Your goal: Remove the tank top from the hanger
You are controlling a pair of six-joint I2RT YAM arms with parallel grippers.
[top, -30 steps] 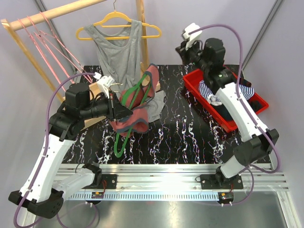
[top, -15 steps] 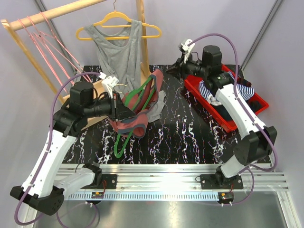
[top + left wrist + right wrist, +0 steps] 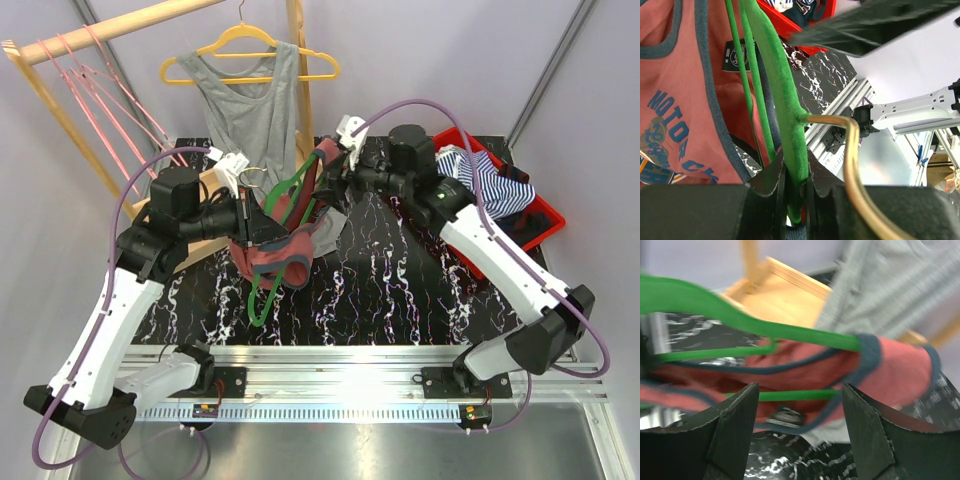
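Observation:
A green hanger [image 3: 262, 296] carries a salmon-red tank top [image 3: 285, 258] with blue trim, held tilted over the black marbled table. My left gripper [image 3: 262, 230] is shut on the hanger's neck beside its brass hook [image 3: 852, 150]. In the left wrist view the green hanger [image 3: 782, 95] runs up from between the left gripper's [image 3: 795, 167] fingers, with the tank top [image 3: 675, 110] to its left. My right gripper [image 3: 330, 180] is open at the hanger's far upper end. In the right wrist view the right gripper [image 3: 800, 397] frames a green hanger bar [image 3: 715, 305] and the tank top's strap [image 3: 900, 365] without touching them.
A grey tank top [image 3: 250, 115] hangs on a yellow hanger [image 3: 250, 45] from the wooden rack [image 3: 110, 30] at the back left, beside several pink hangers [image 3: 100, 100]. A red bin [image 3: 545, 215] with striped clothes [image 3: 490, 180] stands at the back right.
My right arm has swung left from above the red bin to the hanger's upper end, and its jaws have gone from shut to open. The left arm has shifted the hanger slightly.

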